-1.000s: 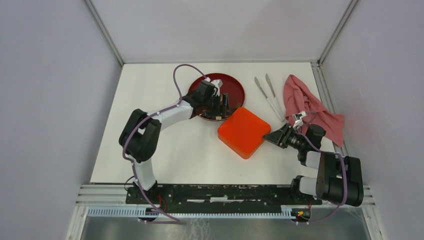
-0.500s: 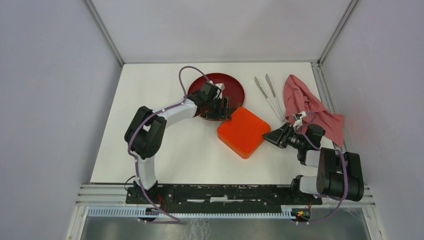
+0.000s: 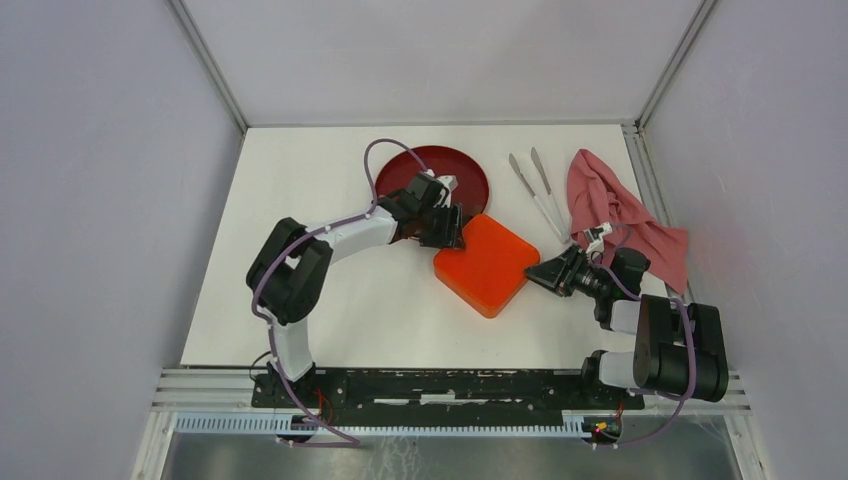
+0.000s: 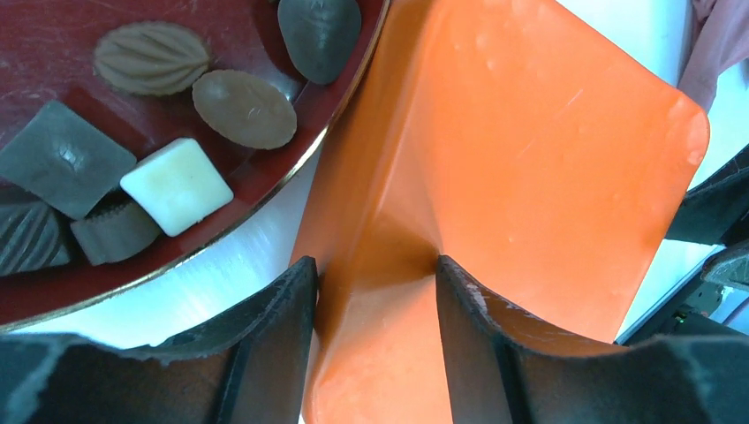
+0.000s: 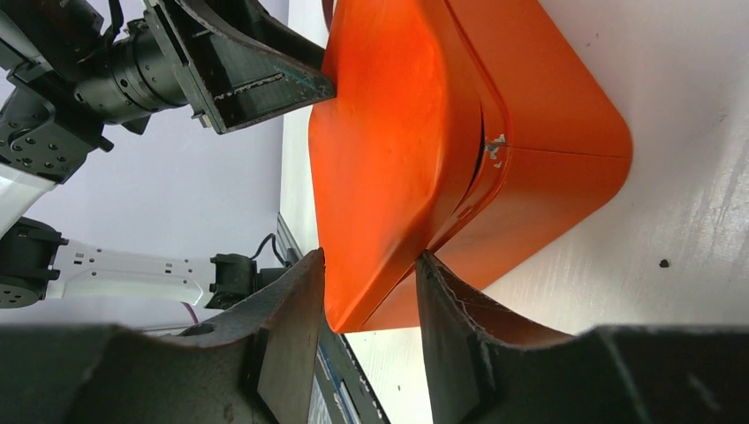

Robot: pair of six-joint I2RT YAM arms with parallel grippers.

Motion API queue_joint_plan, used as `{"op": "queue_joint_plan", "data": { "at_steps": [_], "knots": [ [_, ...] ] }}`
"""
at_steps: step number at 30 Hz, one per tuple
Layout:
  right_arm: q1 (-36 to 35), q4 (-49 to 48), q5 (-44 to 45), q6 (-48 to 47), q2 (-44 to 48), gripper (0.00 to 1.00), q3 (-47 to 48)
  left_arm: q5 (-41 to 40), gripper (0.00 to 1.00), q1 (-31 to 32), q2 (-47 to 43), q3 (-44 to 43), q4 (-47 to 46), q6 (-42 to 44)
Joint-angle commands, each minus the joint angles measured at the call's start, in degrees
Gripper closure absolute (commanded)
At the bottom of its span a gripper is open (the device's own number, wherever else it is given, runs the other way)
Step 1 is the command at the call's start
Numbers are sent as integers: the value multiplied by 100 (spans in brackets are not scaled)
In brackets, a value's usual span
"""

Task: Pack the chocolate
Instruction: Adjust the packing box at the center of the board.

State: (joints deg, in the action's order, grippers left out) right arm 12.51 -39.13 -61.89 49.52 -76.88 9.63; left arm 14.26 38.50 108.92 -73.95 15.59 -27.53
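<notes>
Several small chocolates lie on the red plate (image 4: 265, 181), among them a cream-white cube (image 4: 177, 185), a brown oval (image 4: 245, 109) and a dark square (image 4: 62, 159). The closed orange box (image 3: 488, 265) sits beside the plate (image 3: 455, 170). My left gripper (image 3: 447, 232) straddles the box's far left corner (image 4: 495, 150), and its fingers (image 4: 291, 305) are closing around the edge. My right gripper (image 3: 536, 273) is part open around the box's right corner (image 5: 415, 132), one finger on the lid and the other on the base. The chocolates are hidden in the top view by the left arm.
One pair of silver tongs (image 3: 540, 195) lies right of the plate, and a pink cloth (image 3: 620, 215) is bunched against the right wall. Grey walls close in the white table on three sides. A black rail (image 3: 440, 390) runs along the near edge.
The left gripper has moved from over the plate down and right onto the box's corner, and its jaws have narrowed. The right arm and the box have not visibly moved.
</notes>
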Motion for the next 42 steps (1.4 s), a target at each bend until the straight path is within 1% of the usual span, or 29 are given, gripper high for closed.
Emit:
{"op": "queue_joint_plan", "data": {
  "at_steps": [1, 8, 10, 13, 15, 17, 20, 22, 24, 28, 29, 31, 33, 35, 36, 37, 39, 40, 42],
  "knots": [
    [-79, -320, -205, 115, 132, 53, 210, 198, 44, 77, -447, 405, -216, -198],
    [-77, -316, -237, 61, 149, 55, 280, 273, 53, 291, -917, 806, -455, -503],
    [-80, -33, -189, -244, 209, 56, 355, 230, 54, 380, -1030, 922, -493, -570],
    [-75, 862, -51, -1149, 411, 56, 587, 64, 54, 439, -1302, 1119, -566, -662],
    [-74, 1197, 67, -1514, 541, 55, 656, -179, 52, 439, -1478, 1167, -550, -675],
    [-76, 1767, 198, -2100, 616, 53, 836, -575, 47, 432, -1634, 1101, -443, -667],
    [-78, 2574, 368, -3015, 711, 49, 1111, -1147, 36, 420, -1974, 1028, -368, -666],
    [-76, 2860, 421, -3422, 806, 48, 1237, -1392, 30, 404, -2231, 1080, -386, -695],
    [-82, 3148, 485, -3812, 893, 47, 1375, -1408, 30, 396, -2505, 1216, -424, -737],
    [-76, 3816, 614, -4661, 1033, 45, 1700, -1357, 47, 386, -2978, 1703, -427, -916],
    [-81, 4090, 616, -4881, 1061, 45, 1801, -1288, 53, 392, -3093, 1865, -426, -988],
    [-69, 4671, 617, -5647, 1063, 45, 2132, -1161, 62, 395, -3379, 2236, -424, -1186],
    [-70, 5423, 640, -6702, 1061, 46, 2689, -1020, 67, 417, -3670, 2606, -412, -1430],
    [-113, 5909, 1144, -7633, 1061, 47, 3210, -958, 73, 480, -3866, 2823, -227, -1688],
    [-173, 6065, 1370, -8006, 1041, 47, 3423, -1002, 74, 555, -3921, 2885, -103, -1830],
    [-308, 6132, 1778, -8290, 987, 47, 3659, -1061, 76, 664, -3946, 2942, -5, -1954],
    [-698, 6176, 2336, -8623, 789, 49, 4017, -1274, 79, 971, -3937, 3020, 51, -2206],
    [-891, 6228, 2577, -8716, 631, 52, 4189, -1382, 81, 1155, -3889, 3034, 57, -2305],
    [-1207, 6199, 2897, -8807, 262, 54, 4544, -1686, 83, 1421, -3663, 3009, 38, -2495]
  ]
}}
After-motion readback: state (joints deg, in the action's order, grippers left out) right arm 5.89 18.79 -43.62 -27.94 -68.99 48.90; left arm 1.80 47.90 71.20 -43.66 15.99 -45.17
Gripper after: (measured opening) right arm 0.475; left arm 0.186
